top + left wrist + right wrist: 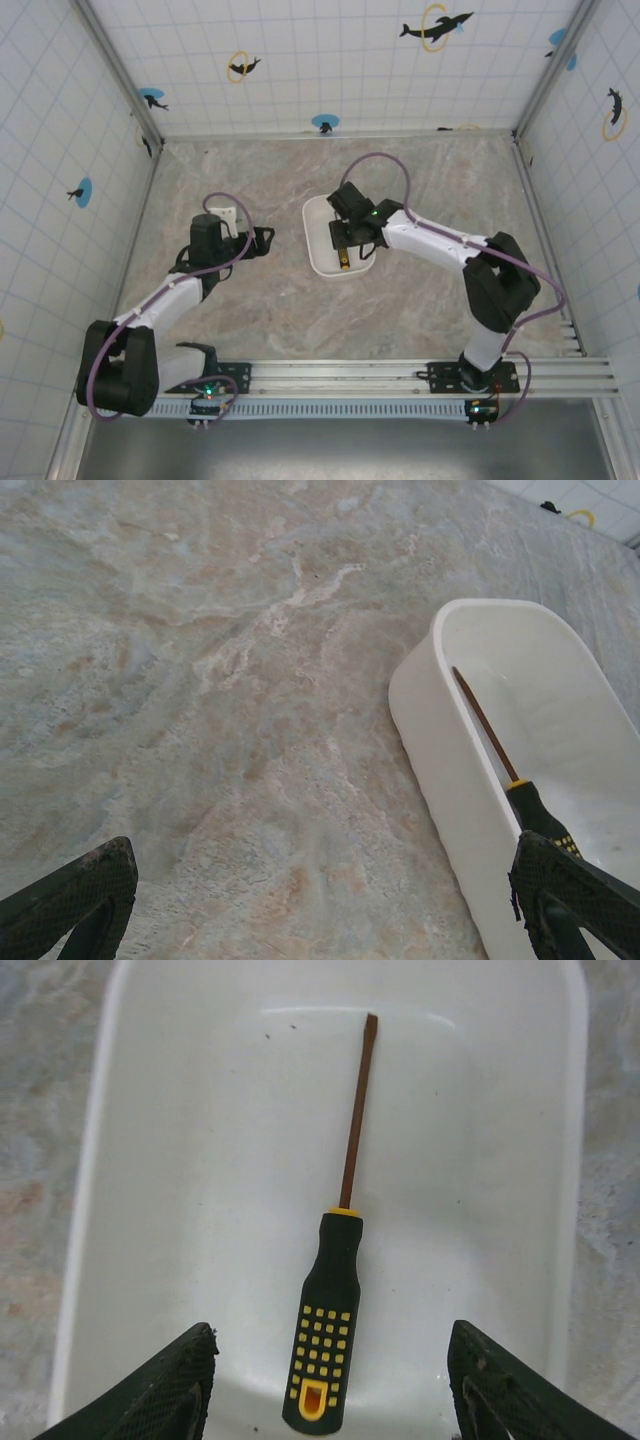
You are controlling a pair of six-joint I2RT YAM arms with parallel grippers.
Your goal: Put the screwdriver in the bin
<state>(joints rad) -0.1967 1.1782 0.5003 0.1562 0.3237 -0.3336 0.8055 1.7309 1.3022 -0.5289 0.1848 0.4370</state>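
We see the screwdriver (335, 1300) lying in the bin (150, 1160), tip toward 12 o'clock. Our right end effector (330, 1360) hangs spread wide above it, holding nothing. The left end effector (320, 865), at the bin's 9 o'clock, is likewise spread and empty.

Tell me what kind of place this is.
Probably a robot test cell in a lab: a marble-look tabletop boxed in by white grid-tiled walls with dolphin stickers, and the left arm and right arm bolted to a metal rail at its near edge.
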